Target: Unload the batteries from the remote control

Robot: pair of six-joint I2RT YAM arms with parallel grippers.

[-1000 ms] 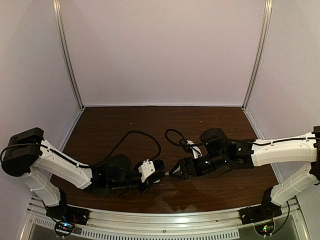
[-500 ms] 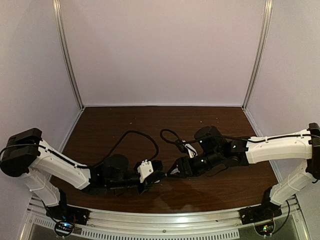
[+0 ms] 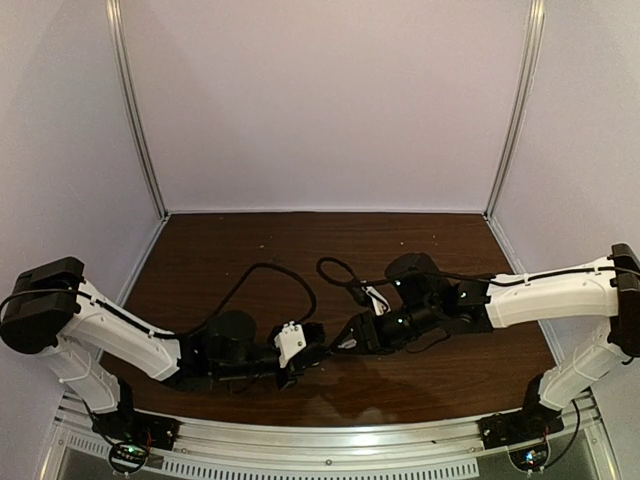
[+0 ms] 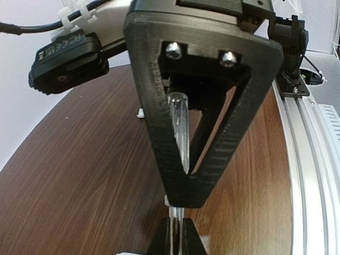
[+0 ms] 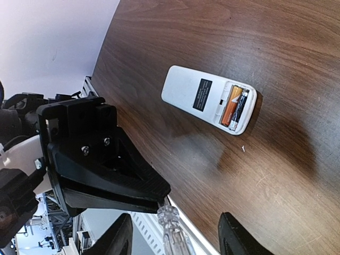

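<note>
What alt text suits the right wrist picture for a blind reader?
A white remote control lies back-up on a brown table, its open compartment showing two batteries, one orange, one dark. Nearer, the left gripper holds a clear screwdriver between the spread fingers of the right gripper.

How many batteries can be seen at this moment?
2. The orange battery and the dark battery lie side by side inside the uncovered end of the remote control. None shows elsewhere; the arms could hide others.
</note>
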